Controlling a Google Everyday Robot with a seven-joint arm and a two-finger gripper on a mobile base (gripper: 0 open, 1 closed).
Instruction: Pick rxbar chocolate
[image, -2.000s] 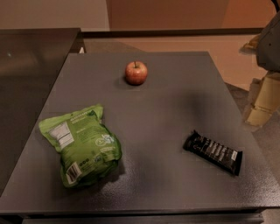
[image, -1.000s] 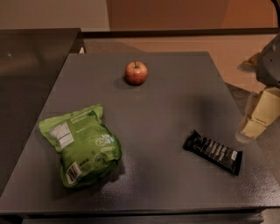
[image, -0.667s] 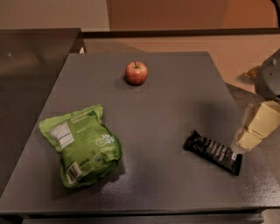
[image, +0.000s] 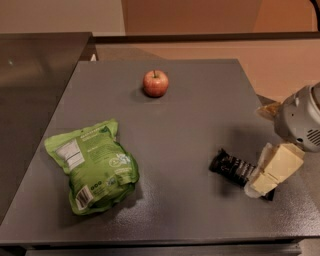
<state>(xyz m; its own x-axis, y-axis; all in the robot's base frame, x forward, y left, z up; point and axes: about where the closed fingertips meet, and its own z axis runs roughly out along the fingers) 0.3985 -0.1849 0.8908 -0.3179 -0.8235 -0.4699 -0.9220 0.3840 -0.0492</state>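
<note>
The rxbar chocolate (image: 231, 166) is a small flat black wrapper with white lettering. It lies on the dark grey table (image: 190, 115) at the right front. My gripper (image: 261, 186), cream coloured under a grey wrist, comes in from the right edge. It hangs low over the bar's right end and hides that end.
A red apple (image: 155, 83) stands at the back middle of the table. A green crinkled snack bag (image: 92, 165) lies at the left front. A dark counter (image: 35, 65) adjoins the table on the left. The table's right edge is just beside the gripper.
The gripper has moved down and left, from beside the table's right edge to over the right end of the bar. The bar, bag and apple have not moved.
</note>
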